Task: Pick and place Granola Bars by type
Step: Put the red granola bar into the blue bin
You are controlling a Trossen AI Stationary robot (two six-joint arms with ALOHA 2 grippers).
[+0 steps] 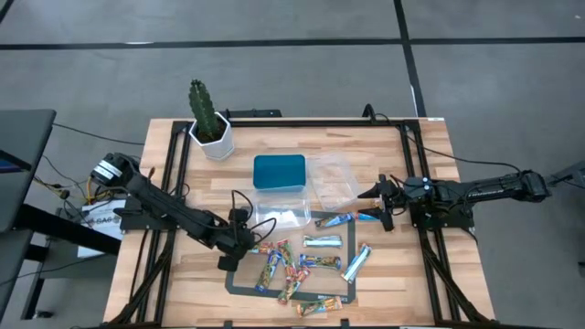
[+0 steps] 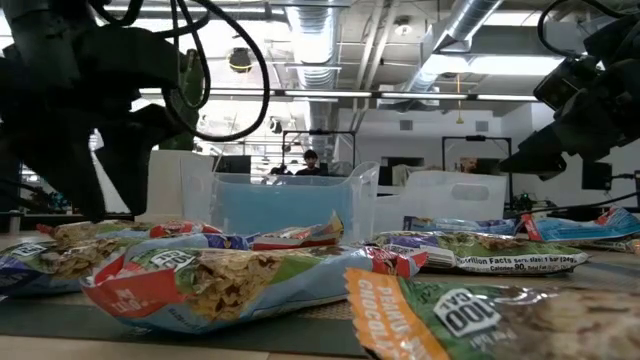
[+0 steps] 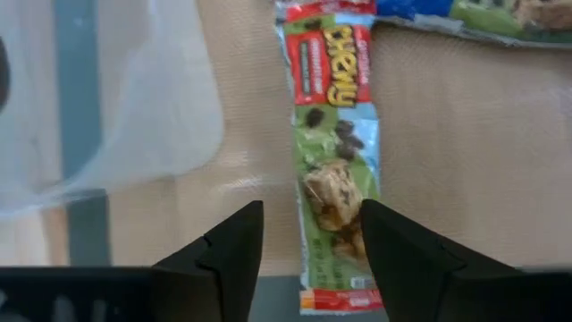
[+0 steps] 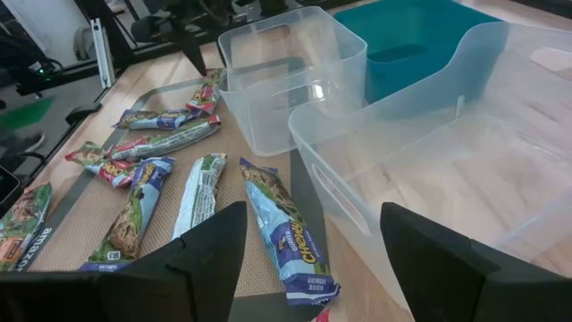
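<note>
Several granola bars lie flat on a dark-edged mat near the table's near edge, in blue, silver-blue and orange/green wrappers; they fill the foreground of the low view. My left gripper is open at the mat's left side. In its wrist view its fingers stand over one end of a green-wrapped bar. My right gripper is open at the mat's far right corner, and a blue bar lies ahead of its fingers.
A teal tray sits behind the mat. Two clear plastic tubs stand by it, one to its right and one at the mat's far edge. A potted cactus is at the far left corner. A person shows in the room behind.
</note>
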